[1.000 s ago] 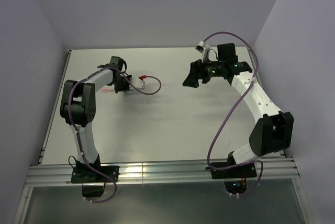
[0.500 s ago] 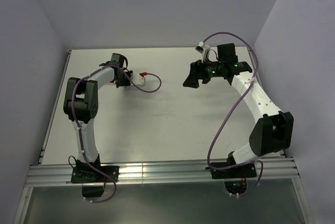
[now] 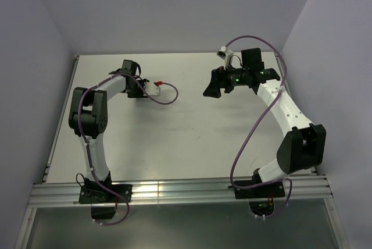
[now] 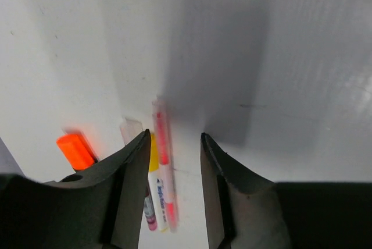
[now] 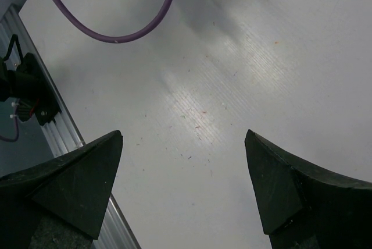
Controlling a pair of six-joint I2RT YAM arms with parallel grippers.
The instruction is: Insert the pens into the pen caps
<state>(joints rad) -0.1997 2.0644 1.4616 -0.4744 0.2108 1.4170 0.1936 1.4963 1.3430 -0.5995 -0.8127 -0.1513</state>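
In the left wrist view several thin pens lie side by side on the white table (image 4: 302,57). A clear pen with a pink core (image 4: 163,156) lies beside a white and yellow pen (image 4: 154,188), and a dark-red pen end (image 4: 150,217) shows by the left finger. A small pale cap (image 4: 130,128) sits at their far end, with an orange piece (image 4: 74,150) to the left. My left gripper (image 4: 174,137) (image 3: 135,89) hangs open over them, its jaws apart from the pink pen. My right gripper (image 5: 183,135) (image 3: 210,86) stands wide open and empty above bare table.
A purple cable (image 5: 119,38) loops across the top of the right wrist view. The table's metal front rail (image 5: 70,138) runs along the lower left there. Grey walls (image 3: 174,4) close the table in behind and at both sides.
My left gripper's jaws have parted from shut to open, and that wrist has shifted slightly toward the back. The right arm has not moved.
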